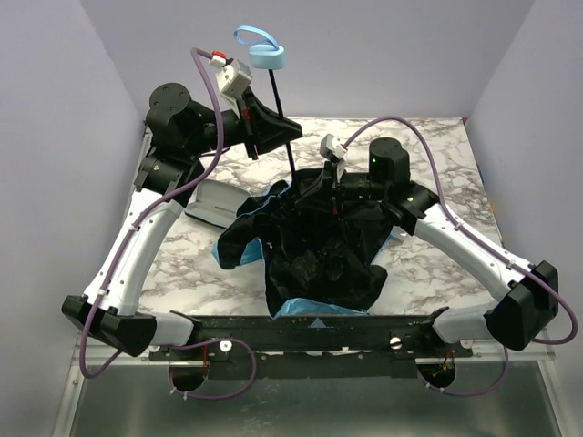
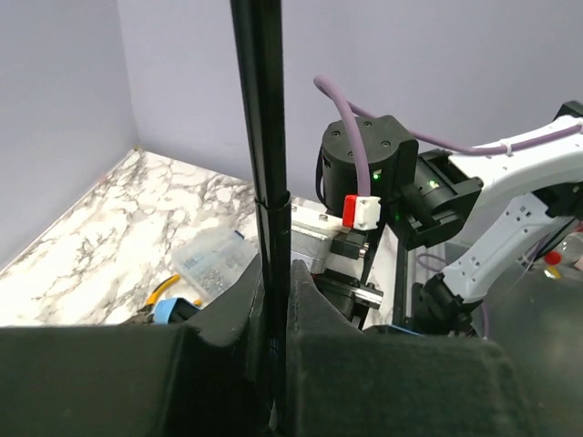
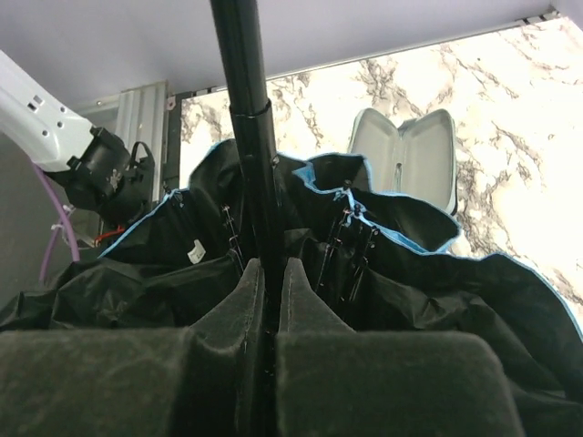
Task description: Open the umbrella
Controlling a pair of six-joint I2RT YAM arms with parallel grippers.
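- We see the umbrella [image 1: 314, 246] lying half-collapsed in the middle of the marble desk [image 1: 428, 264]. Its black inner side faces up, and a strip of sky-blue fabric shows at the near edge.
- Its thin black shaft [image 1: 276, 91] rises out of the bunched fabric toward the back wall, leaning left. It ends in the light-blue handle [image 1: 270, 57] with its wrist loop, which is well up off the desk.
- The left gripper [image 2: 273, 300] is clenched on the shaft part-way up, below the handle. In its wrist view we see both dark pads pressed against the rod.
- The right gripper [image 3: 271, 291] is clenched on the shaft lower down, where the ribs and folds of fabric gather around it.
- An open grey case [image 1: 211, 202] lies on the desk just left of the fabric. We cannot tell whether the fabric's edge touches it or overlaps it.
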